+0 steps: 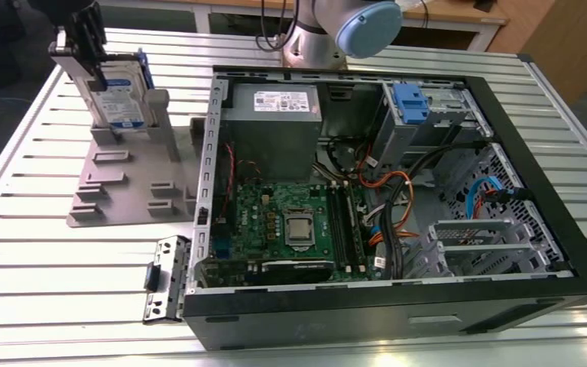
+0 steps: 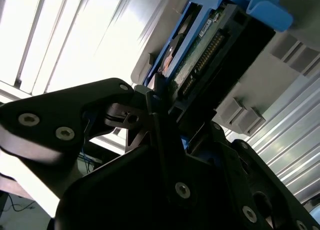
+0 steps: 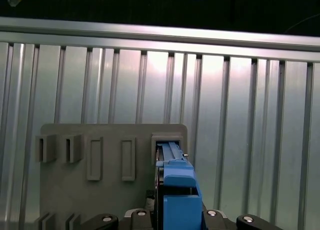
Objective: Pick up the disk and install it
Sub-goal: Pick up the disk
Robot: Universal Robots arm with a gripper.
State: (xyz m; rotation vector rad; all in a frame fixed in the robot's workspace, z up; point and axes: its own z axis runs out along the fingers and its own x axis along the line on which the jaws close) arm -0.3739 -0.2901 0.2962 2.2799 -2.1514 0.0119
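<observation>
The disk (image 1: 120,95) is a silver drive with a white-and-blue label and blue rails. It stands upright on edge at the back of a grey slotted stand (image 1: 131,191), at the exterior view's left. My gripper (image 1: 88,55) comes down on its top edge, and the dark fingers (image 2: 150,107) are shut on the blue rail. In the first wrist view the disk's blue edge (image 3: 177,190) runs from between the fingers down to a slot of the stand (image 3: 100,200). The second wrist view shows the disk's connector side (image 2: 200,59).
An open black computer case (image 1: 396,306) lies at the exterior view's right, holding a grey power supply (image 1: 270,115), a green motherboard (image 1: 283,222) and a metal drive cage with a blue latch (image 1: 416,103). A silver-grey bracket (image 1: 166,279) lies beside the case. The arm's base (image 1: 324,38) stands behind.
</observation>
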